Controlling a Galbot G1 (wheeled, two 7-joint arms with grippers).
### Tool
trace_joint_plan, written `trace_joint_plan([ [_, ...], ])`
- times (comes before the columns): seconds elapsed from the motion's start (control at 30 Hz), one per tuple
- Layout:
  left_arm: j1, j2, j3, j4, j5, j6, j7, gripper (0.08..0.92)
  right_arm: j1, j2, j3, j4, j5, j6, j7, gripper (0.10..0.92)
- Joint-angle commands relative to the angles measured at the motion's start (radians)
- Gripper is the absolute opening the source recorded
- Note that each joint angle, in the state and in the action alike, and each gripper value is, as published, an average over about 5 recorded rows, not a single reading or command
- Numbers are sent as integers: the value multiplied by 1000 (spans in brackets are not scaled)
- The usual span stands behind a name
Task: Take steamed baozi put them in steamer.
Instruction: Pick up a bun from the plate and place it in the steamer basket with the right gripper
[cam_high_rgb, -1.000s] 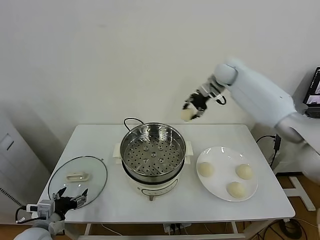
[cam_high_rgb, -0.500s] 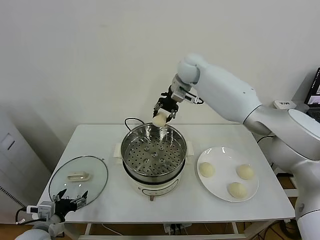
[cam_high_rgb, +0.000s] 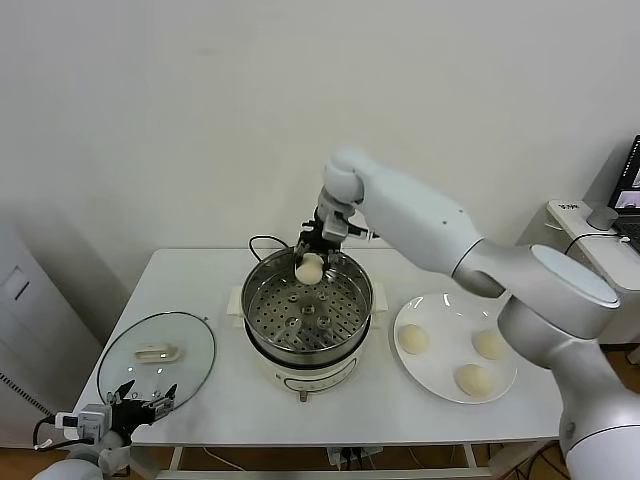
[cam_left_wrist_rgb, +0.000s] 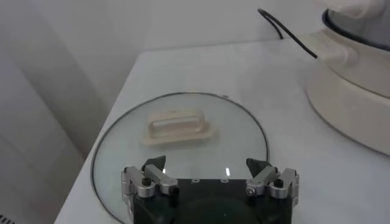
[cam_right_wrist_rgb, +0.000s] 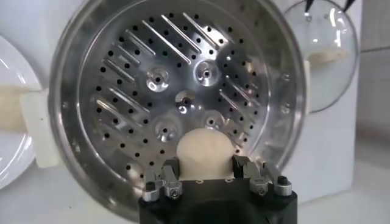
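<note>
My right gripper (cam_high_rgb: 310, 262) is shut on a cream-white steamed baozi (cam_high_rgb: 309, 268) and holds it over the far rim of the steamer (cam_high_rgb: 307, 345). In the right wrist view the baozi (cam_right_wrist_rgb: 205, 153) sits between the two fingers above the perforated tray (cam_right_wrist_rgb: 164, 91). Three more baozi (cam_high_rgb: 412, 339) (cam_high_rgb: 488, 343) (cam_high_rgb: 472, 379) lie on the white plate (cam_high_rgb: 440, 312) to the right of the steamer. My left gripper (cam_high_rgb: 141, 391) hangs open at the table's near left corner, over the edge of the glass lid (cam_left_wrist_rgb: 183, 140), with nothing in it.
The glass lid (cam_high_rgb: 157, 352) with its white handle lies flat on the table left of the steamer. A black cord (cam_high_rgb: 262, 241) runs behind the pot. A laptop (cam_high_rgb: 628, 195) stands off the table at the far right.
My right arm has swung left and down with the baozi, from high above the table's back right to just over the steamer's far rim. The left gripper has stayed put.
</note>
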Motion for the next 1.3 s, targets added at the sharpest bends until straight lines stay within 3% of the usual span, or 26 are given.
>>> trace_joint_plan([
  [0.03,-2,-1,2,1,0,1,0,823,-56,19,50,-8,-142,49,5,535],
  [0.53,-11,-1,7,15,0,-1,1,823,-112,77,125,-75,-278,49,82,536],
  [0.77,-11,-3,6,11,-1,0,1,823,-101,70,114,-62,-243,49,55,690],
  [0.93,-8,-5,4,7,-1,0,1,823,-44,46,86,-64,-66,49,9,806],
  [1.13,-5,-5,-1,-5,-2,1,1,823,143,-29,-30,-82,314,39,-59,822],
  [1.3,1,-7,-4,-14,-2,1,1,823,275,-99,-157,-152,558,-135,-98,823],
])
